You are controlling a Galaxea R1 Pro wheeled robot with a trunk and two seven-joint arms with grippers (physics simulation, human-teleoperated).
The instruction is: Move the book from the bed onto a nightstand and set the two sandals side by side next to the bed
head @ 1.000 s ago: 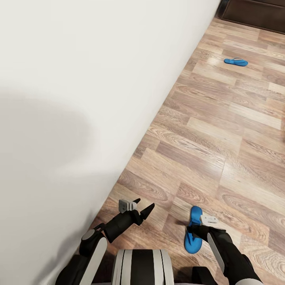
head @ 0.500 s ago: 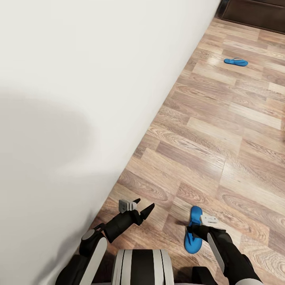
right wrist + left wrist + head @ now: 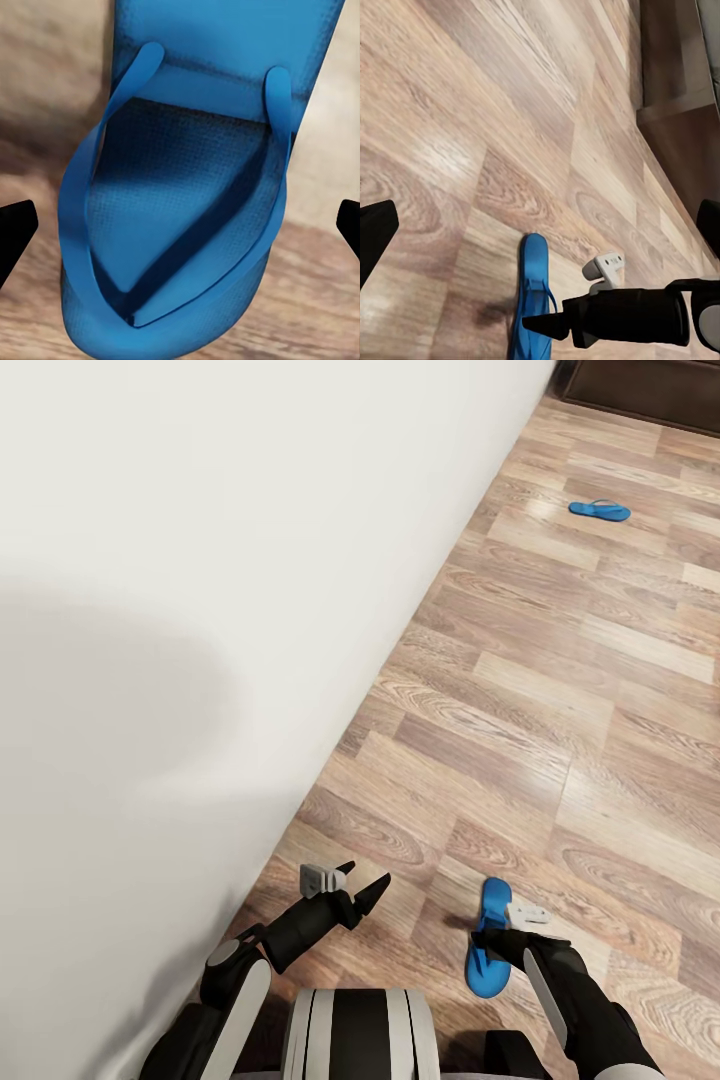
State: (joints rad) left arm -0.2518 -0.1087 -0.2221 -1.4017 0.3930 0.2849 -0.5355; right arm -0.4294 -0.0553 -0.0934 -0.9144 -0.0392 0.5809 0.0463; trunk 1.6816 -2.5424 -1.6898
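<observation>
Jaws of the right gripper (image 3: 490, 938) stand apart, astride one sandal (image 3: 488, 938) on the floor (image 3: 520, 690). Left gripper (image 3: 362, 885) jaws are apart, empty. Only the view has tilted slightly; the other sandal (image 3: 600, 510) lies far ahead, so no grasp yet.

A home room. Wood-plank floor (image 3: 520, 690) meets a plain white wall (image 3: 200, 560) on the left. Blue flip-flops (image 3: 599, 510) lie about, with dark wooden furniture (image 3: 650, 385) far right.

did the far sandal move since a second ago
No. The far sandal sits slightly higher in the head view, but the dark cabinet and floor planks rose with it: the camera shifted.
</observation>
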